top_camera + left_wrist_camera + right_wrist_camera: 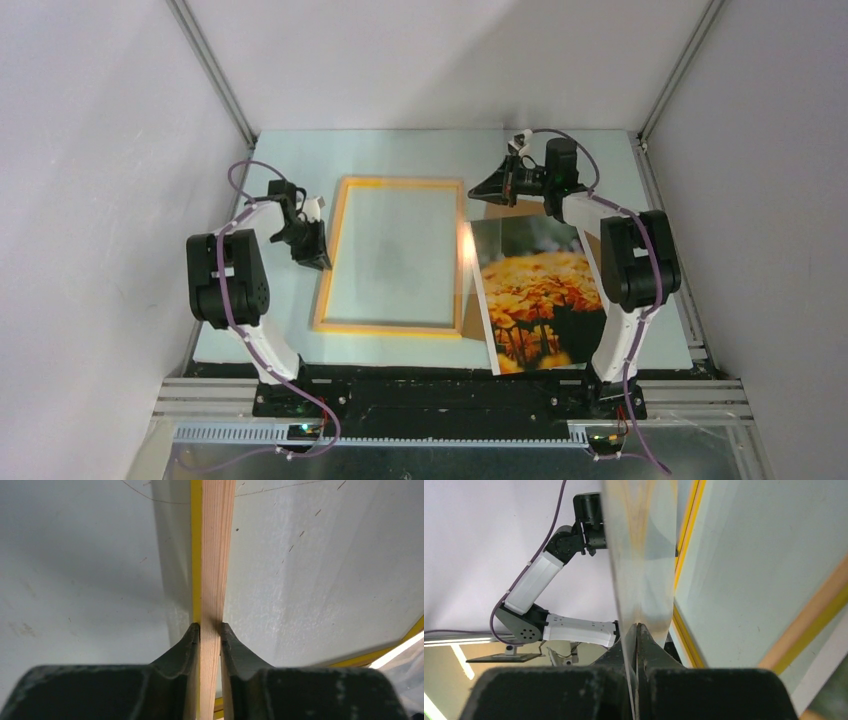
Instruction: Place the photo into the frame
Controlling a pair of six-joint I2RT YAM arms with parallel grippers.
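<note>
On my top feed the frame (392,326) sits in the middle of the counter (420,150), long sides running away from the arm bases. The left pincer (315,255) is at the frame's left rail, about halfway along. The left wrist feed shows this closely: the left pincer (211,630) has one finger (187,647) on each side of the bare wood rail of the frame (215,555), clamped narrow on it. I cannot tell whether that rail is raised off the counter.

The photo (540,290) is just right of the frame, its left border beside the frame's right rail, over a brown backing board (515,209) that shows at the far end. The right pincer (478,192) is at the photo's far left corner, pointing toward the left arm. From the right wrist I see the right pincer (638,627) fully closed on the edge of a thin clear sheet, with the frame's yellow rail (686,540) beside it
</note>
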